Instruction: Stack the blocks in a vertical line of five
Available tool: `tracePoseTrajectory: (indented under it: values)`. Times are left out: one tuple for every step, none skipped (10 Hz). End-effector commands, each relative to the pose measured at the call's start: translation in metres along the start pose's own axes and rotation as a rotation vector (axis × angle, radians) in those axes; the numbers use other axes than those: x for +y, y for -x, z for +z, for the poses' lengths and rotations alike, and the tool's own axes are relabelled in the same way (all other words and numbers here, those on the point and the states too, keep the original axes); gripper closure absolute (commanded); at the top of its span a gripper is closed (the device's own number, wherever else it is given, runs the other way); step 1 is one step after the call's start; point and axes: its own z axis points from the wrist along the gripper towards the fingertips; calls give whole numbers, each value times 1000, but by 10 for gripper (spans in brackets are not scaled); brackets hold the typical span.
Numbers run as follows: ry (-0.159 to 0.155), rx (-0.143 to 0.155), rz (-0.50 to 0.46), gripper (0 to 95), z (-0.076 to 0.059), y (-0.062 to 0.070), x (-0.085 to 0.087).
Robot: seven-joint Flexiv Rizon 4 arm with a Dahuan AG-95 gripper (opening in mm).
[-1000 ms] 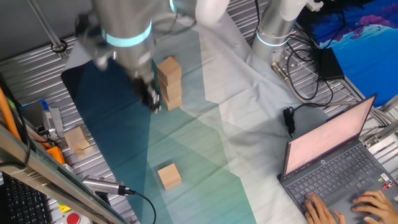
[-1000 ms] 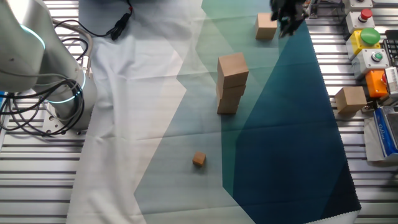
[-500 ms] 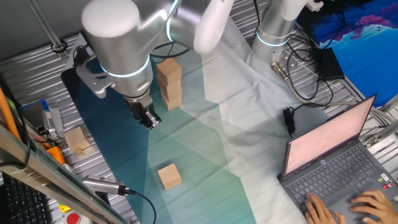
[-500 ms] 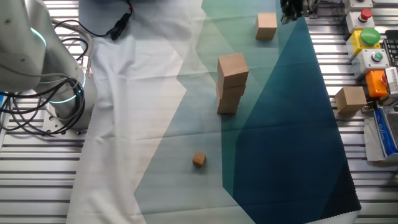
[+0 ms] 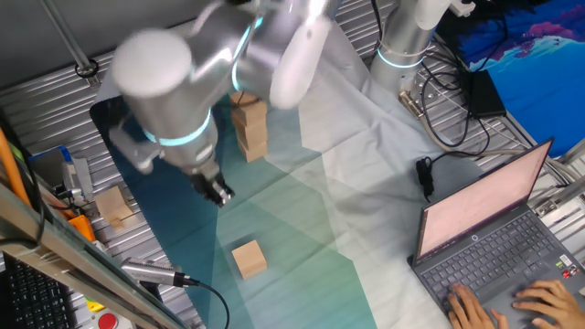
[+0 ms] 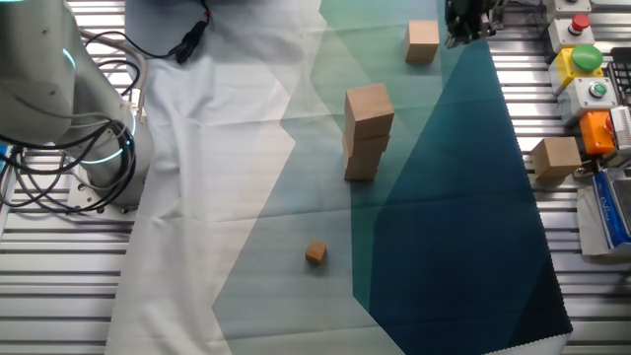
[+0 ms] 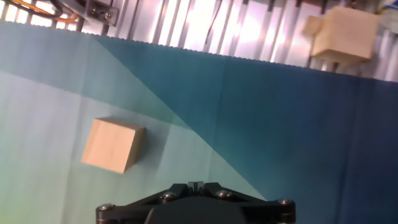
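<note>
A stack of blocks [image 5: 249, 128] stands on the teal cloth; in the other fixed view the stack [image 6: 367, 133] shows three levels, slightly offset. One loose block [image 5: 249, 259] lies apart on the cloth, also seen as the block [image 6: 422, 42] and the block [image 7: 113, 144]. My gripper [image 5: 217, 190] hangs above the cloth between the stack and the loose block, the gripper [image 6: 463, 20] just beside that block. In the hand view the gripper [image 7: 196, 185] has its jaws pressed together with nothing between them; the loose block lies up and left of it.
A paler block [image 5: 113, 205] sits off the cloth on the ribbed metal table, also seen as the pale block [image 7: 343, 34]. A tiny wooden cube [image 6: 315, 253] lies on the cloth. Button boxes [image 6: 582, 59] line one side; a laptop [image 5: 494, 238] and hands are at the other.
The arm has swung away from the stack, carrying the gripper down the cloth toward the loose block. The blocks have not moved.
</note>
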Motion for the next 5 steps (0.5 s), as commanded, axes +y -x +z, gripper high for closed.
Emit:
tracePoseTrajectory:
  values:
    - [-1, 9, -8, 950, 10, 2, 10]
    - [-5, 16, -8, 950, 11, 3, 13]
    - [-10, 39, -13, 950, 13, 4, 17]
    - [-9, 42, -12, 950, 13, 4, 17]
    - [-5, 40, -10, 950, 13, 4, 17]
